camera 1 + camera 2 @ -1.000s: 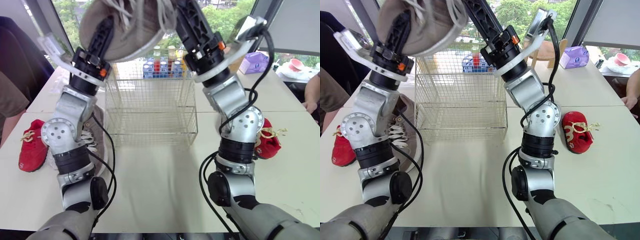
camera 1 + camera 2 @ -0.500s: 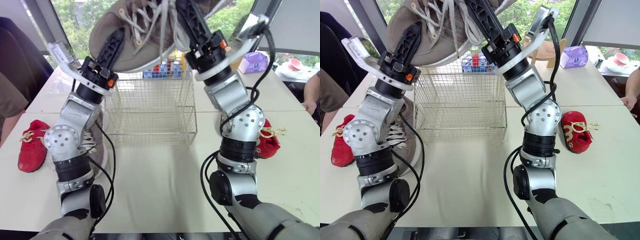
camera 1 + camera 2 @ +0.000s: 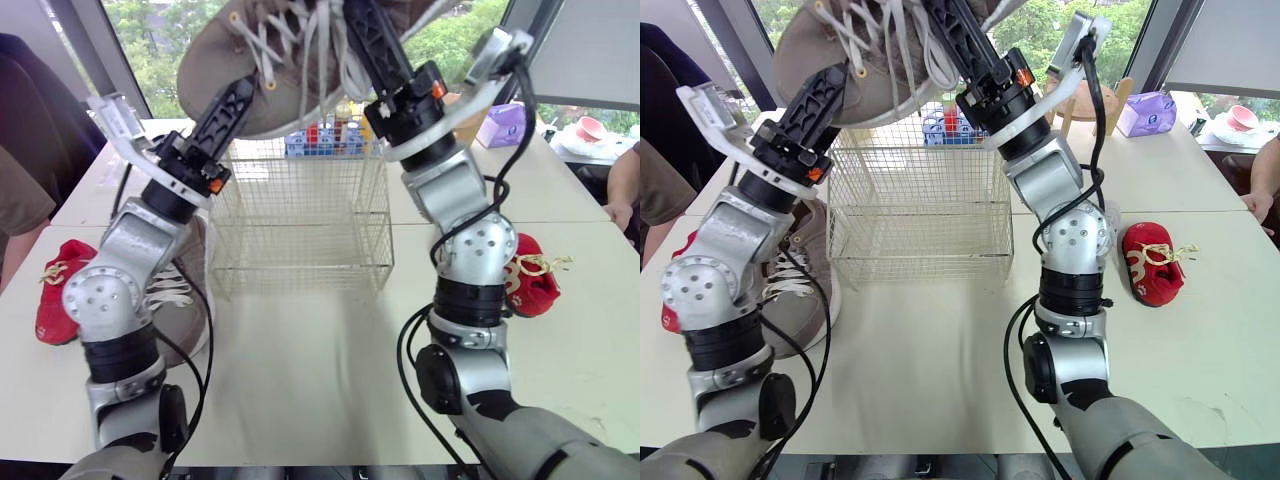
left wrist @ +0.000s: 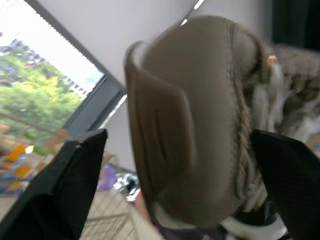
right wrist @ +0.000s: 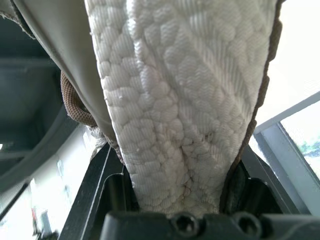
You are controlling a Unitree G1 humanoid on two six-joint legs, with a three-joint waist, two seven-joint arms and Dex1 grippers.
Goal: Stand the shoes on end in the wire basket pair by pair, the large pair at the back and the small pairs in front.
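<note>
Above rectangular wire-mesh basket (image 3: 300,235), I'm holding large taupe lace-up sneaker (image 3: 285,60) aloft, laces dangling. Right pincer (image 3: 370,40) clenching on its tongue. Left pincer (image 4: 177,137) released, straddling sneaker's end, gap showing beside one finger. Matching taupe sneaker (image 3: 790,295) lying on white surface (image 3: 320,370) just left of basket. Small red shoe (image 3: 55,305) lying far left, second red shoe (image 3: 530,280) lying right.

There are two large taupe sneakers (image 3: 290,70), two small red shoes (image 3: 52,310), one wire basket (image 3: 300,250) and one purple tissue box (image 3: 508,126).
</note>
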